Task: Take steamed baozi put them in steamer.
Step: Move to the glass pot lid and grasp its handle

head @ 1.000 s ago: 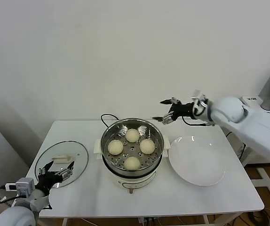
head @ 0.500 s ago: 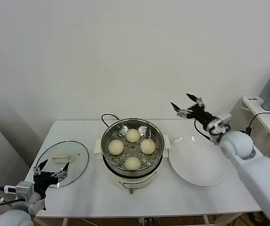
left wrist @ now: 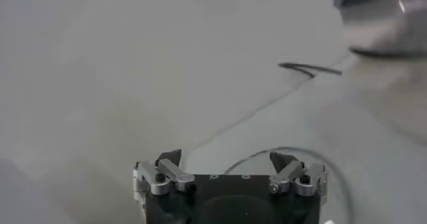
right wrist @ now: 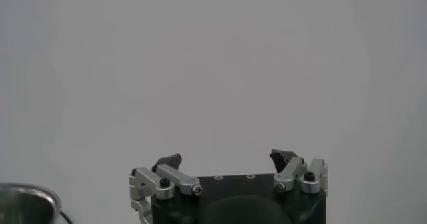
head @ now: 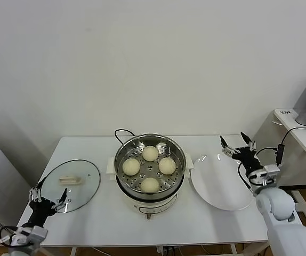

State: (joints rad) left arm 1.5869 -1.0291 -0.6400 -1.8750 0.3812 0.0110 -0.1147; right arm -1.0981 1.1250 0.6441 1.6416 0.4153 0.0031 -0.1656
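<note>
The right gripper (head: 238,145) is hanging with its fingers spread wide and nothing between them, just past the plate (head: 222,184) at about its one o'clock rim, pointing up toward the wall (head: 153,64). In its own wrist view the same gripper (right wrist: 227,160) is facing only that blank wall, jaws apart. The left gripper (head: 48,196) is sitting at the table's (head: 89,218) eight o'clock corner, fingers likewise splayed and holding nothing, right at the near rim of the glass lid (head: 70,185) (whether it is touching the glass cannot be told). Its wrist view is showing the open left gripper (left wrist: 227,160) with a black cord (left wrist: 310,69) lying beyond it.

The steamer (head: 150,166) is standing mid-table, between lid and plate, uncovered. All four baozi (head: 150,153) are resting on its perforated tray, at twelve, three, six and nine o'clock, each apart from its neighbours.
</note>
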